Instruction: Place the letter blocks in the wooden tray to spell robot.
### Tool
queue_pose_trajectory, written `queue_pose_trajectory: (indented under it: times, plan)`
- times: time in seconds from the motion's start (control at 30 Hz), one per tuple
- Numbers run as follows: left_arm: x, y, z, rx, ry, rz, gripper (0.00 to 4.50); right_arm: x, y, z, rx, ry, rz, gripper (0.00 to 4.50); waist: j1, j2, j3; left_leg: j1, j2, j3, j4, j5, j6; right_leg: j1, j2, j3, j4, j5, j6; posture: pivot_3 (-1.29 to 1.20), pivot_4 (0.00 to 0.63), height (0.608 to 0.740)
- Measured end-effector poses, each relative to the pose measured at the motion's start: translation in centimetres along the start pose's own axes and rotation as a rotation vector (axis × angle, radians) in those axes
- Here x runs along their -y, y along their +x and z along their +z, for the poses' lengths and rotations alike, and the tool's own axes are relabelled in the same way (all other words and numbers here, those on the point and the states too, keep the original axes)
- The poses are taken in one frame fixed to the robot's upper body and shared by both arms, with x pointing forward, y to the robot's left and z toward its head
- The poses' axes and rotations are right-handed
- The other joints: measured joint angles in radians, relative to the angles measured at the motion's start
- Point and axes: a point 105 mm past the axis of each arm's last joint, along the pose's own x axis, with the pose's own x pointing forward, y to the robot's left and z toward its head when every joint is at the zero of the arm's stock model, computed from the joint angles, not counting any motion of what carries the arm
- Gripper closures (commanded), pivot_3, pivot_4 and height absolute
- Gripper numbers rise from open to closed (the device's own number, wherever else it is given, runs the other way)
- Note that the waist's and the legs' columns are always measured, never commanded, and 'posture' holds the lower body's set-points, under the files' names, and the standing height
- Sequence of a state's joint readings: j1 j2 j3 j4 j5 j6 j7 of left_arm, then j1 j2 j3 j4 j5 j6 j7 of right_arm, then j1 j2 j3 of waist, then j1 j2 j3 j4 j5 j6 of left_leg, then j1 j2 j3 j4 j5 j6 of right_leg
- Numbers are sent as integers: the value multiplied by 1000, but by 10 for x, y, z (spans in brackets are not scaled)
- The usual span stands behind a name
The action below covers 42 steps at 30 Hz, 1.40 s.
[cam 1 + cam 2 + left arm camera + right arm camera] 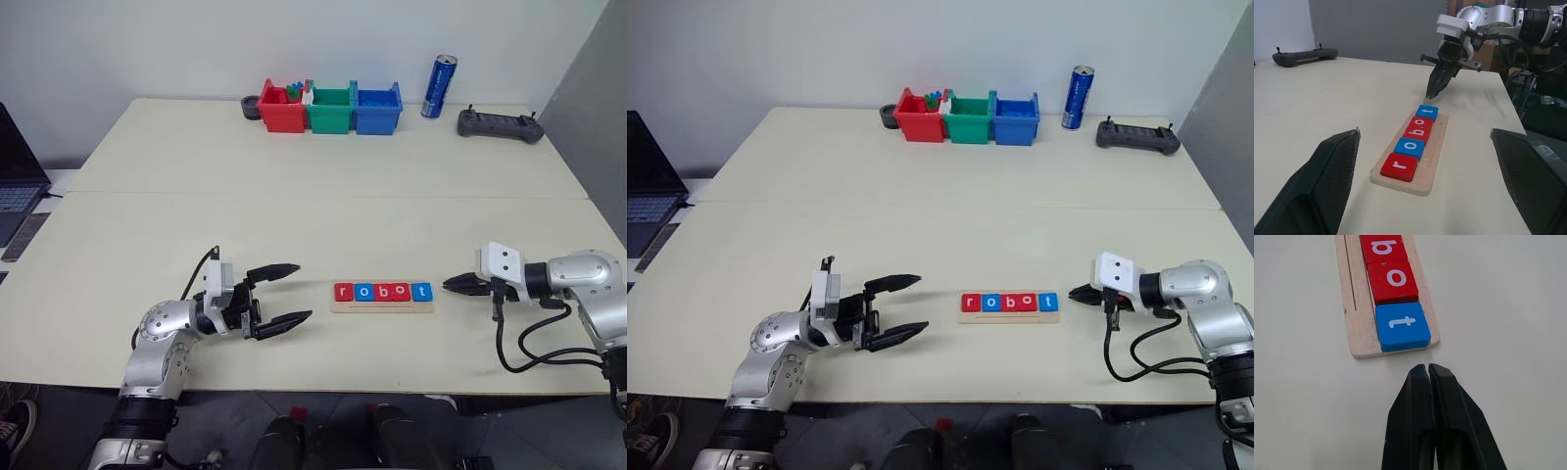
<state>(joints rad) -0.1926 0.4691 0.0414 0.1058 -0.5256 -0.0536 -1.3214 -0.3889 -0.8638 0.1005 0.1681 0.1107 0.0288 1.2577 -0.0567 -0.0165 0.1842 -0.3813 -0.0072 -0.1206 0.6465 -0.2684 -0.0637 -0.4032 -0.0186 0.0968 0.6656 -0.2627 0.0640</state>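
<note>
Several letter blocks (382, 292) lie in a row on the wooden tray (381, 307) near the table's front edge, red and blue, reading r, o, b, o, t. The blue t block (1402, 325) is the end one on the right. My right gripper (449, 285) is shut and empty, its tip a short way right of the tray and pointing at the t block; it shows too as the right gripper (1431, 94) above the table. My left gripper (294, 292) stands open and empty, left of the tray, with its fingers (1317, 186) wide apart and pointing at the tray.
At the table's far edge stand a red bin (282, 108), a green bin (330, 110) and a blue bin (376, 109), with a blue can (439, 86) and a black controller (500, 123) to their right. A laptop (15, 176) sits at the left edge.
</note>
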Motion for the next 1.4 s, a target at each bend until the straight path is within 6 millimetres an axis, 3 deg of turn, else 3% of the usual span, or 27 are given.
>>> queue_pose_trajectory:
  times: [0.53,1.0,1.1,1.23,1.4]
  plan:
    - [6,-3,-3,-7,-12,3,0,-11,17,6,35,12,32,4466,0,0,0,0,0,0,0,0,0,0,0,0,0,0,0,0,150,740]
    - [6,-4,-4,-14,-14,13,0,-6,22,15,57,-7,32,4466,0,0,0,0,0,0,0,0,0,0,0,0,0,0,0,0,150,740]
    - [4,-6,-4,-30,-11,20,0,-7,15,16,49,-5,31,3976,1,0,0,0,0,0,0,0,0,0,0,0,0,0,0,0,150,740]
    - [-1,-8,-6,-82,-9,37,0,-12,-4,28,80,30,25,2618,3,0,0,-1,0,-1,0,0,0,0,0,-1,0,0,0,0,150,740]
    - [-3,-9,-17,-200,-18,48,0,-27,-11,18,70,107,25,798,5,0,0,0,0,0,0,0,0,0,0,0,0,0,0,0,150,740]
